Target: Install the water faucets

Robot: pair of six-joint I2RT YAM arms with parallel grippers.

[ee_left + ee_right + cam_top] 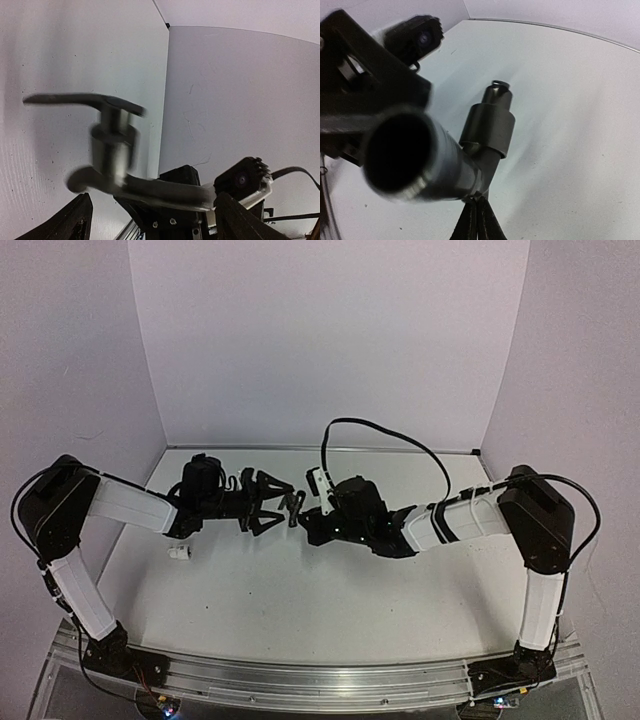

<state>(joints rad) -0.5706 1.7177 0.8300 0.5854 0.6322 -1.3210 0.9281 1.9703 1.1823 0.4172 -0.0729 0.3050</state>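
Overhead, top external view: the left arm (120, 505) and right arm (450, 520) reached inward and met above the middle of the white surface (300, 600). One water faucet (294, 504), small and dark, sat between the two sets of jaws, raised off the surface. The left jaws appeared spread to either side of it. The right jaws were too dark against the arm to read from this view. One white fitting (180, 552) lay on the surface at the left, near the left arm's wrist and well apart from the faucet.

Left wrist view: the water faucet (112, 150) was motion-blurred and upright in frame. Its thin lever handle ran across the top, pointing left. Its bent spout ran low toward the right, where it reached the black right jaws. The left fingers (75, 220) showed only at the two bottom corners, wide apart, neither touching the faucet.

Right wrist view: the water faucet (487, 130) stood close to the lens, with an open tube end blurred at the left and a collared body behind it. The right fingers (470, 222) were pressed nearly together at the bottom edge, pinching the faucet from beneath. The left arm's wrist camera (417, 35) showed at the upper left.
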